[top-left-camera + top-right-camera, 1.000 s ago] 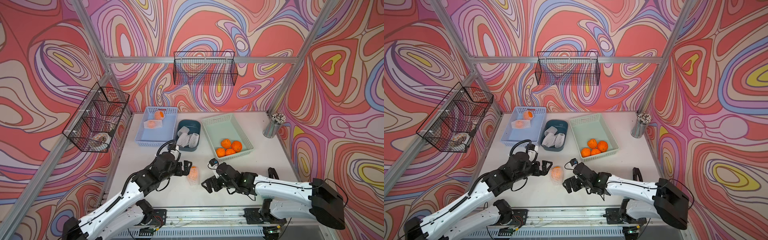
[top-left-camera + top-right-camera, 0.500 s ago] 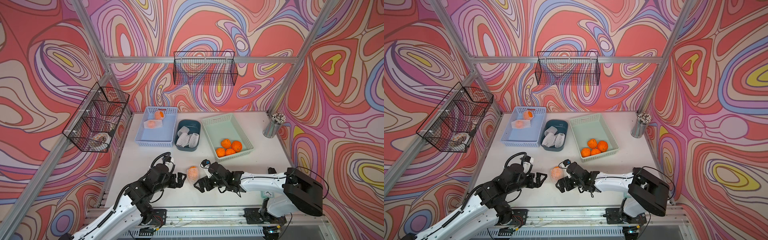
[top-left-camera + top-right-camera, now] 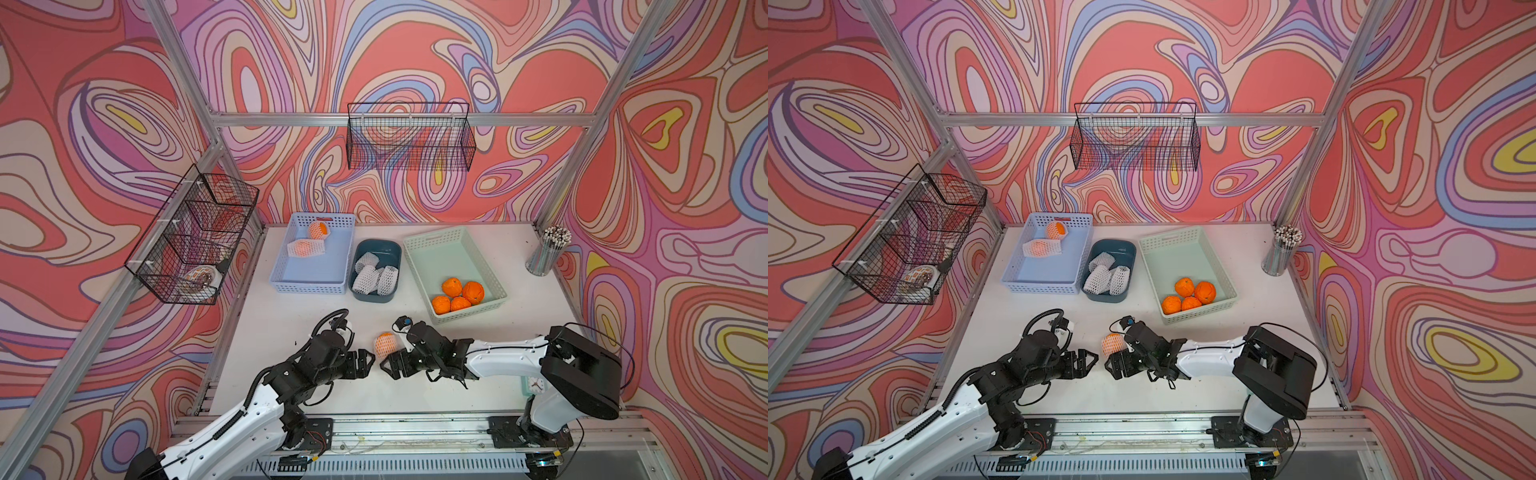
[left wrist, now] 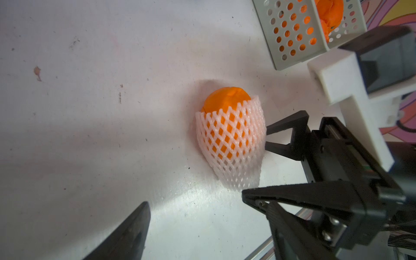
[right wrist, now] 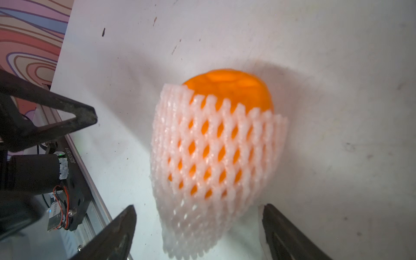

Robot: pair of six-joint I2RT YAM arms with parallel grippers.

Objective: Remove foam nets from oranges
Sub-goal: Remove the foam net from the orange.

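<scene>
In green tray (image 3: 417, 246): 4 oranges (image 3: 451, 286) | netted oranges (image 3: 384, 344): 3

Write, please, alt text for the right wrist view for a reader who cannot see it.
An orange lies on a white table, one end bare, the rest wrapped in a white foam net. The right claw is open, one dark finger on each side of the net's loose end, not gripping it.
</scene>
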